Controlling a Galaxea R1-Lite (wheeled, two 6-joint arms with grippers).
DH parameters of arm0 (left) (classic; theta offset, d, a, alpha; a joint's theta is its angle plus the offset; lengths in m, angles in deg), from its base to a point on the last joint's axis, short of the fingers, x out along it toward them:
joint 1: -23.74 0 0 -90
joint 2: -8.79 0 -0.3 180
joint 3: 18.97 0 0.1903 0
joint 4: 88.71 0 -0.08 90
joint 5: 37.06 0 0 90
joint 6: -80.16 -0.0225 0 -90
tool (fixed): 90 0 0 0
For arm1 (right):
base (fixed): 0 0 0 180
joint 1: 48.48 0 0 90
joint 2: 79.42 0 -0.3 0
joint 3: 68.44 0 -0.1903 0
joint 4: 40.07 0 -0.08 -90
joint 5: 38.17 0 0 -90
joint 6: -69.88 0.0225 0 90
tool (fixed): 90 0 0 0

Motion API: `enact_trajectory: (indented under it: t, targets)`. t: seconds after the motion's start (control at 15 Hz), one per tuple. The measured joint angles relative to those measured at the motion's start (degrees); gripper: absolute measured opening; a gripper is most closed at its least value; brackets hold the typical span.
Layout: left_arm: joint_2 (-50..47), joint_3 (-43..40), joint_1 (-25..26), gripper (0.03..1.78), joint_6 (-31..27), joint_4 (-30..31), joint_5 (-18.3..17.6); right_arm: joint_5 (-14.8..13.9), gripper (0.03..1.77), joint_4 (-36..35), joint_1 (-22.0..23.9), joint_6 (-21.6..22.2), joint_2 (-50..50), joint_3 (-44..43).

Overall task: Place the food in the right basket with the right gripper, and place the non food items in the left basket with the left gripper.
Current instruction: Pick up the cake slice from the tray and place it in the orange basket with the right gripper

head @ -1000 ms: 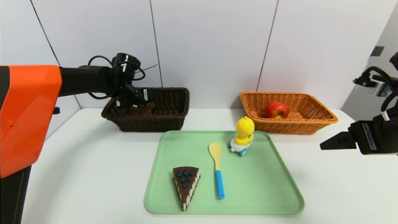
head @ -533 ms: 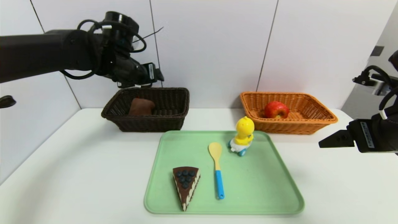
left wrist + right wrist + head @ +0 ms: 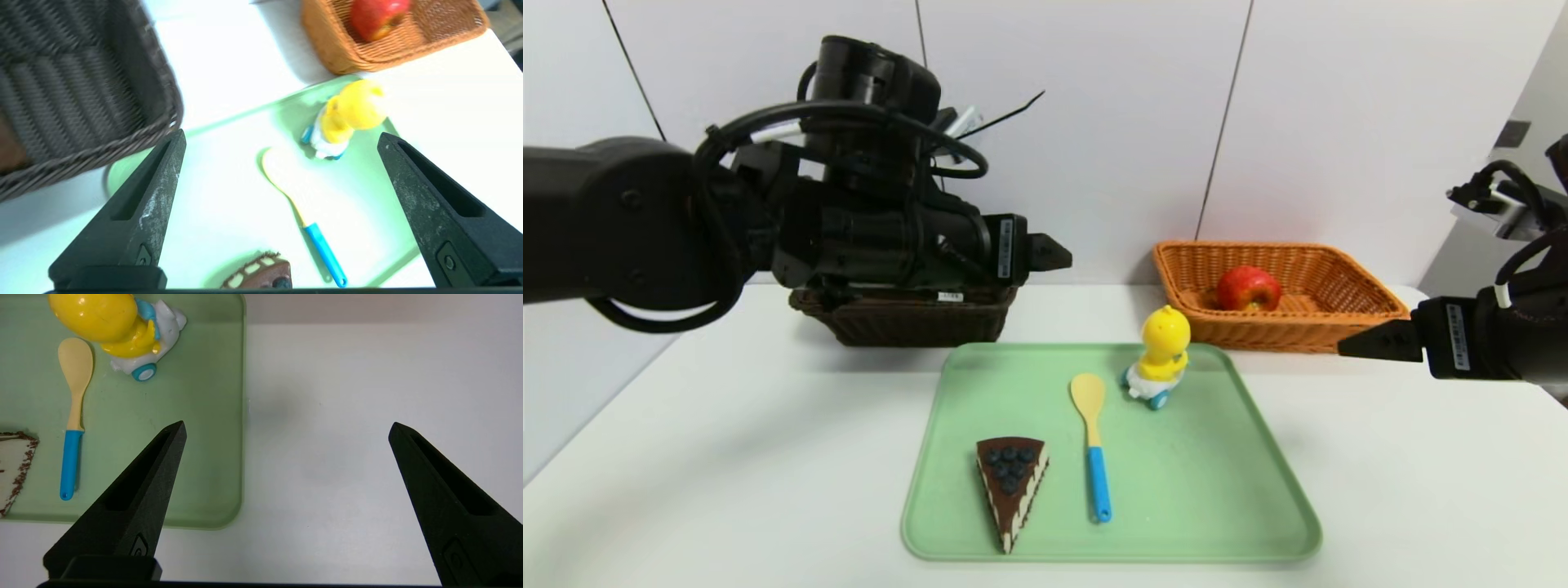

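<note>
On the green tray (image 3: 1217, 506) lie a chocolate cake slice (image 3: 1011, 482), a yellow spoon with a blue handle (image 3: 1093, 445) and a yellow duck toy (image 3: 1162, 355). My left gripper (image 3: 1054, 253) hangs open and empty in front of the dark left basket (image 3: 907, 322), above the tray's far left corner. In the left wrist view its jaws (image 3: 282, 134) frame the spoon (image 3: 325, 255) and duck (image 3: 347, 118) below. My right gripper (image 3: 1364, 341) is open and empty over the table, right of the tray (image 3: 196, 416). A red apple (image 3: 1248, 287) lies in the orange right basket (image 3: 1347, 322).
My left arm hides most of the dark basket in the head view. A brown thing (image 3: 10, 143) shows at that basket's edge in the left wrist view. White table (image 3: 727, 457) surrounds the tray; a white wall stands behind the baskets.
My left gripper rose out of the dark basket, leaving a brown item inside, and swung right toward the tray while opening wider. The right gripper drifted slightly left.
</note>
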Motion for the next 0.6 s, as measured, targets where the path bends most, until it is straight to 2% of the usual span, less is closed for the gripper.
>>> enact_trajectory:
  t: [0.07,0.13,0.2,0.4,0.6]
  targets:
    - [-1.2,-3.4,-1.0,1.67,-1.7,4.6,-0.1,0.0,1.71,-0.1,0.0,0.0,-0.3,0.7]
    - [-2.3,-5.2,-1.8,1.67,-2.5,6.4,-0.1,0.1,1.71,0.0,0.1,0.0,-0.6,1.2]
    - [-3.3,-5.8,-2.5,1.67,-2.7,5.3,-0.1,0.2,1.71,0.0,0.1,-0.1,-0.7,1.4]
    - [-6.3,-3.9,-4.7,1.67,-2.7,-10.0,1.1,-0.2,1.71,0.7,-2.1,0.2,-0.5,0.2]
    - [-10.8,-2.1,-5.4,1.69,0.2,-26.7,7.5,-4.0,1.71,5.2,-8.2,5.6,2.0,-5.7]
